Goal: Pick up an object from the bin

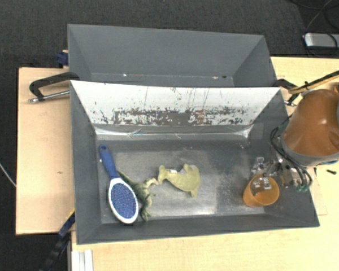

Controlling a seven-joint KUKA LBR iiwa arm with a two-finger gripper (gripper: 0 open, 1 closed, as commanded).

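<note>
The gripper (264, 179) is low in the lower right of the frame, right over an orange round thing (259, 198) that lies on the floor at the right end of the grey metal bin (226, 176). Whether it is closed on that thing or released cannot be told from here. The arm's orange cover (313, 131) bulges over the bin's right rim. A pale yellowish rubbery toy (181, 178) lies mid-floor. At lower left is a blue-and-white hairbrush (122, 199), with a small green thing (142, 195) touching its right side. The bin's sloping back wall (175, 103) is scratched and flecked with brown. Around the bin is pale wood, with a dark carpet (158, 4) beyond.
</note>
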